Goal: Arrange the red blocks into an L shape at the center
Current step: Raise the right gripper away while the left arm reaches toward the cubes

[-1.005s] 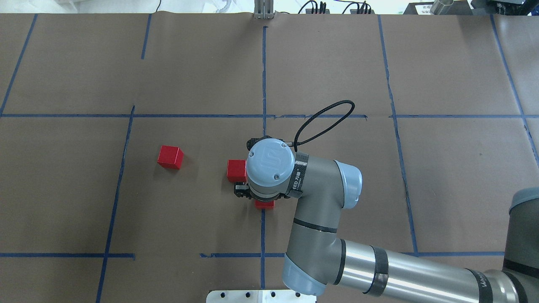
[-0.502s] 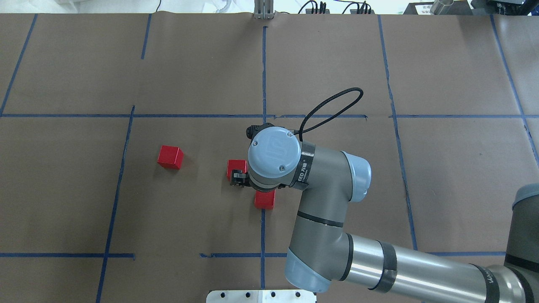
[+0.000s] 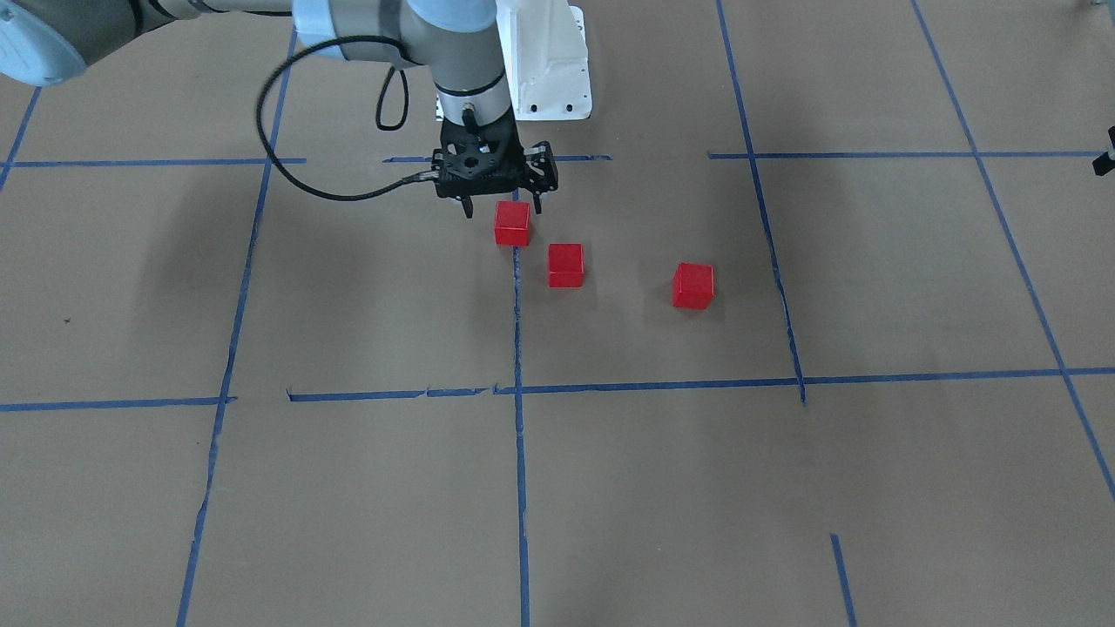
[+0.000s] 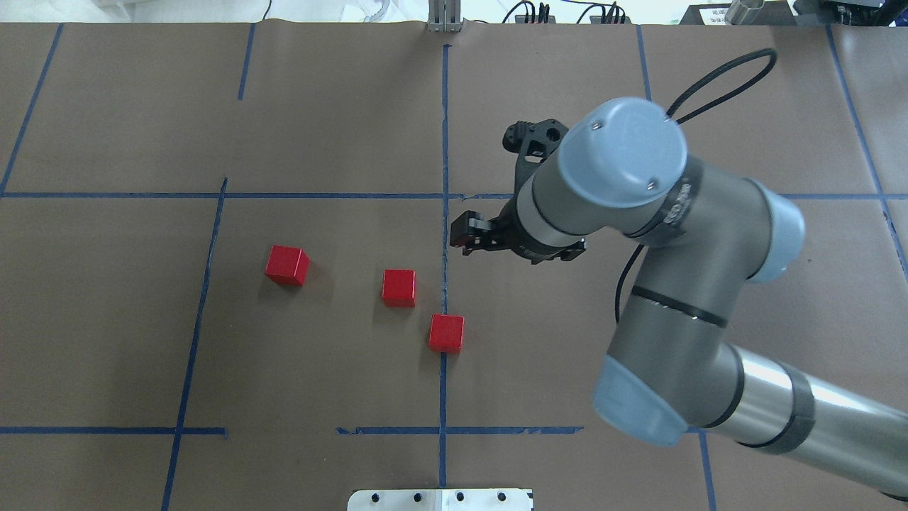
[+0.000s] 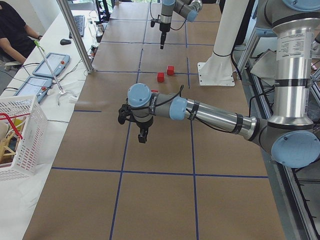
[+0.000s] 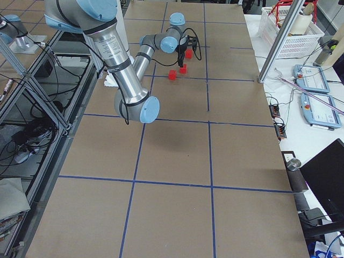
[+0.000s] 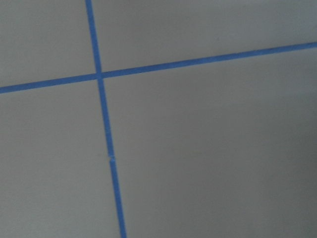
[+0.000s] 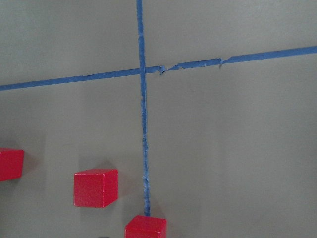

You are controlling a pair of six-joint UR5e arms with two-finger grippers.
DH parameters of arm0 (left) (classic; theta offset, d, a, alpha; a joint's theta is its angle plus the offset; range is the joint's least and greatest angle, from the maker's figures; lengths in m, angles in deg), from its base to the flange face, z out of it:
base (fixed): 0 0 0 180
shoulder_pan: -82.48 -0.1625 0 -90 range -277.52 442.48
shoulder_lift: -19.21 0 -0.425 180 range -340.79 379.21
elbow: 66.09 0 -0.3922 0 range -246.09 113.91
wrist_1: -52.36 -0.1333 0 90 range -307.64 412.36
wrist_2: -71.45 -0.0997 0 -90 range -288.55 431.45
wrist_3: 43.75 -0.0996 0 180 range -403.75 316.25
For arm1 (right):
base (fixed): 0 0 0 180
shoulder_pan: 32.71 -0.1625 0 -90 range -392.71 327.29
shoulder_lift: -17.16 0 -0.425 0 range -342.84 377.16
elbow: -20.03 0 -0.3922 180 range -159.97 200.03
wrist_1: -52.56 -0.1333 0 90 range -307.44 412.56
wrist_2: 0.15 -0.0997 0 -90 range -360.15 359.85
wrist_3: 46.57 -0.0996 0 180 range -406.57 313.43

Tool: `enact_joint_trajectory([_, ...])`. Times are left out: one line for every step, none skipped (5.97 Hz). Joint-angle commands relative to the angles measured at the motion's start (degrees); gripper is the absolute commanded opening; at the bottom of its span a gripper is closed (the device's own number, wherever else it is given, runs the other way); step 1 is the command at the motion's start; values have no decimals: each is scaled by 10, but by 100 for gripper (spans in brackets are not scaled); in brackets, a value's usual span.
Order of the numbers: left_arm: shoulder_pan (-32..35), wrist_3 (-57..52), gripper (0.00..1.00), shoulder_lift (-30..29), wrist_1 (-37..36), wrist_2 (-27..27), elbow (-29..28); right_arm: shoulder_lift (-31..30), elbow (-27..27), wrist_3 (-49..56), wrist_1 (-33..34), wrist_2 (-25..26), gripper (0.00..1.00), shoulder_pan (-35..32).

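1. Progress: partway, no L yet. All three red blocks [image 4: 399, 287] lie loose on the desk [image 4: 567, 106], and none touches another
2. Tape-line block [image 4: 446, 333] sits on the blue tape line [image 4: 443, 387] at the center [image 4: 489, 319]. It looks placed
3. Second block [image 4: 399, 287] is just beside it on the diagonal, corner near corner with a gap showing. It needs squaring up against the tape-line block
4. Outlying block [image 4: 287, 265] is well apart toward the robot's left, in the same taped cell, and not yet brought in
5. Right gripper [image 3: 503, 207] hangs raised over the desk near the tape-line block, with fingers spread and nothing between them
6. Left gripper [image 5: 142, 136] shows only in the left side view, over bare paper well apart from the blocks. Cannot tell if its fingers are spread or pressed together
7. Left to do, my read: close up the two center blocks, then fetch the outlying block and set it as the third piece of the L
8. Containers: white basket [image 5: 22, 145] stands off to the side of the desk. It holds some items too small to name, and no red block shows in it. The blocks lie straight on the paper, in no container
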Motion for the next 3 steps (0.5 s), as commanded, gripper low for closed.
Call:
enact_joint_trajectory([-109,118,100,-86,0,-1,35,-56,27,71,0,-79,100,-80])
enact_joint_trajectory([-159,204,100,-127,0,-4,46,-90,27,129,-3,-119,100,-118])
enact_joint_trajectory([-230,297,100,-197,1,-72,46,-120,31,173,-4,-145,100,-146])
